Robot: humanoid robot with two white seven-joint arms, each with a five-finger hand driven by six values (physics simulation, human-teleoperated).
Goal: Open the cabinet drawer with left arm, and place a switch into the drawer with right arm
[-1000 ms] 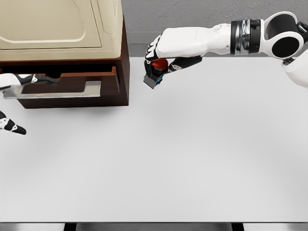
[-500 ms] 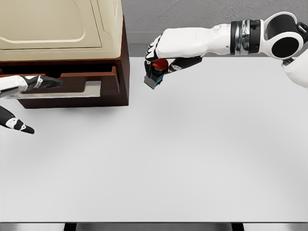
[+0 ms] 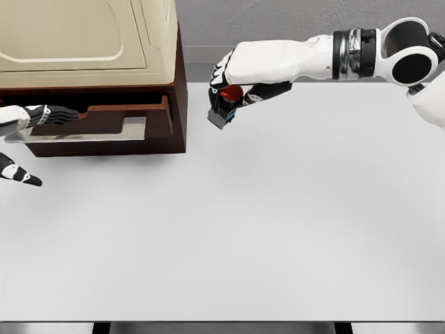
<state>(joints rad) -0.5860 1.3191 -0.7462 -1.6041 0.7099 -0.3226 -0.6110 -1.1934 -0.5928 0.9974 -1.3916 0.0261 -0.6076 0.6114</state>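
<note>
Only one switch [image 3: 224, 106] is showing, and it is sitting in the air just right of the cabinet [image 3: 90, 66], above the counter's far edge. It is looking like a small dark block with a rounded red knob on top, a grey base and a bit of blue at one side. The right hand [image 3: 233, 87] is gripping it from above, white back and black fingers curling around it, so part of the block is being covered. One cabinet is standing at the upper left, with a smooth cream top panel and dark brown wooden sides; its top and left are being cut off by the frame. Its single drawer [image 3: 104, 125] is standing pulled out, with a pale metallic strip along the front. The left hand [image 3: 31, 122] is lying at that front, fingers stretched flat, thumb hanging apart below, clamping nothing. One plain white counter [image 3: 278, 229] is carrying everything.
</note>
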